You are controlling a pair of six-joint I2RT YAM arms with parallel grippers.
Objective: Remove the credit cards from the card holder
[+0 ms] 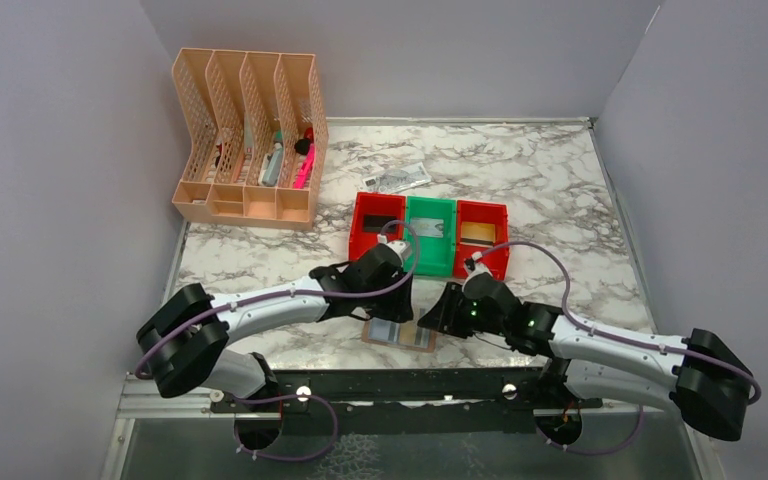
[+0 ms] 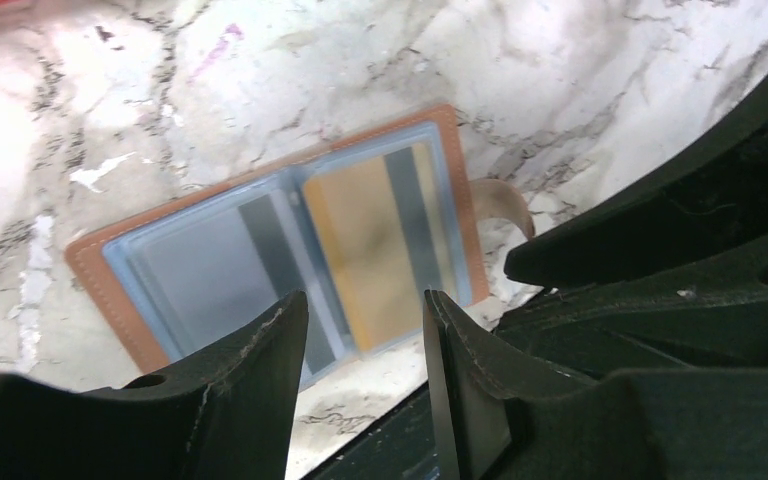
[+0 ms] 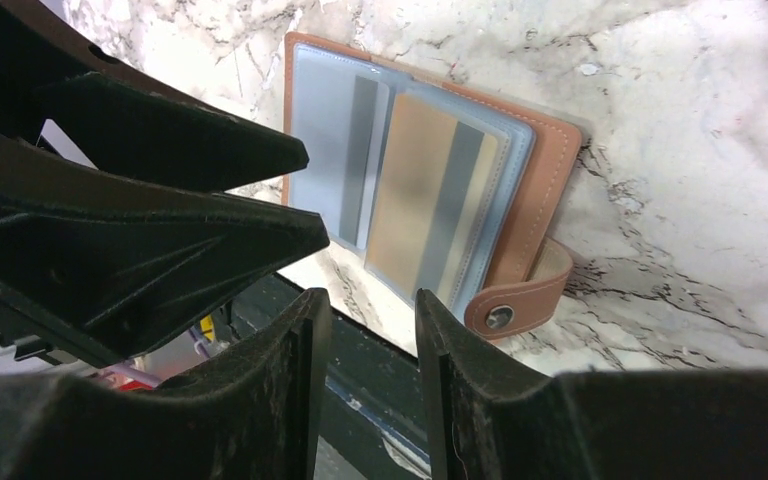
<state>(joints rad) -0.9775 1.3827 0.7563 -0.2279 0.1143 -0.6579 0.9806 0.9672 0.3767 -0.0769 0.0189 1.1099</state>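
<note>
At the near edge of the table [image 1: 560,180], about midway along it, the card holder [image 1: 398,335] lies open and flat, inner panels up, with its snap strap [image 3: 520,300] trailing off one side. The credit cards [image 2: 370,250] show through the clear sleeves, one gold-toned and one grey, and neither is drawn out. The left gripper [image 2: 360,340] hangs just over the holder's far side, its jaws partly spread with nothing between them. The right gripper [image 3: 372,330] stands close beside it in like condition, also empty. Assessment: the extraction step is in hand, with no card yet out of these sleeves. The next move likely calls for one tool to pin the holder. The other would then catch a card edge at the sleeve mouth and slide the card out. Thin cards under film offer little purchase. Clearance: the holder sits just beside the table's lip, so a push toward the arms could send it off. The two grippers crowd each other over it. Bare marble lies between the holder and the bins [image 1: 430,235] farther back, and more toward the far right corner.
</note>
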